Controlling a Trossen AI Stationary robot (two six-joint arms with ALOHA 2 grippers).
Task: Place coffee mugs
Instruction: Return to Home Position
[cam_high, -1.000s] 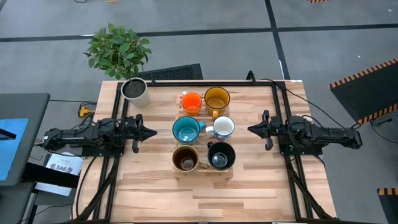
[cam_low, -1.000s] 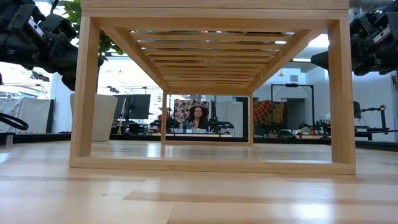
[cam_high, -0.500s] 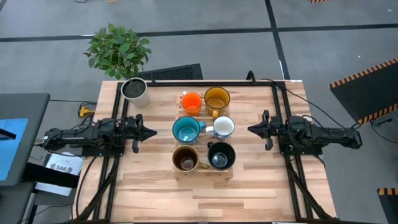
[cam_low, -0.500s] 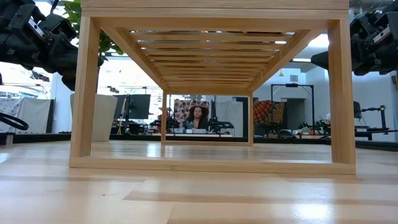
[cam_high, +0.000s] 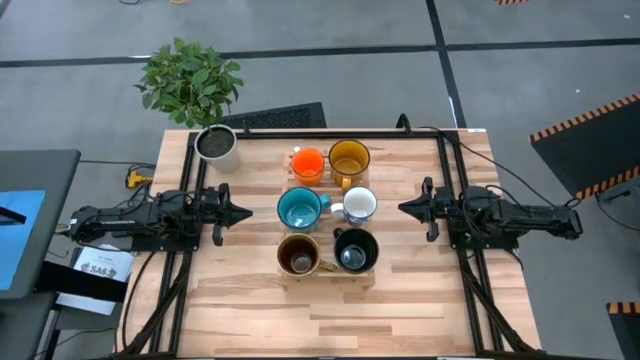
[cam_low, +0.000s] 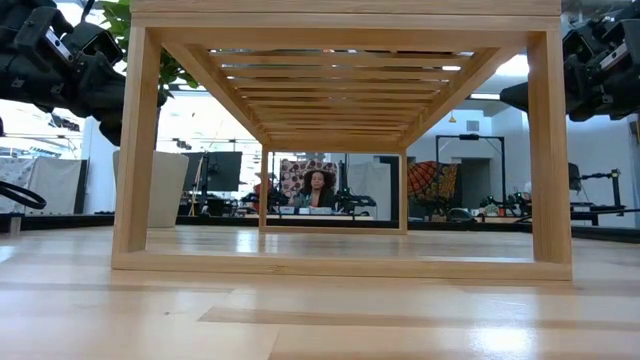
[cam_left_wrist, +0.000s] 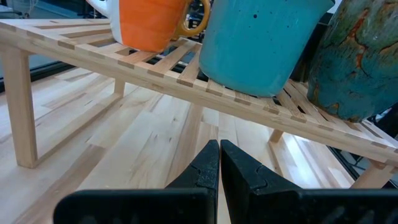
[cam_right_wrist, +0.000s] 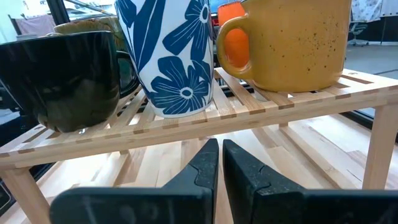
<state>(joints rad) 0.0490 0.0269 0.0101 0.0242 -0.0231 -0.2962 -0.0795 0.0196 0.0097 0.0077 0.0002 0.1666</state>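
Observation:
Six mugs stand by their bases on a slatted wooden rack (cam_high: 326, 283) at the table's middle, in three pairs: orange (cam_high: 308, 163) and amber-yellow (cam_high: 349, 158) farthest, teal (cam_high: 299, 208) and white with blue flowers (cam_high: 359, 205) in the middle, brown (cam_high: 299, 255) and black (cam_high: 355, 249) nearest. My left gripper (cam_high: 247, 213) is shut, left of the rack at the teal mug's height; its wrist view looks up at the orange (cam_left_wrist: 149, 23) and teal (cam_left_wrist: 261, 43) mugs. My right gripper (cam_high: 402, 208) is shut, right of the rack, facing the white mug (cam_right_wrist: 171, 56).
A pale grey pot (cam_high: 217, 146) with dark inside stands at the far left of the table, with a leafy plant (cam_high: 190, 78) growing from it. The rack's legs (cam_low: 135, 150) stand on the table. Bare tabletop lies near the front edge.

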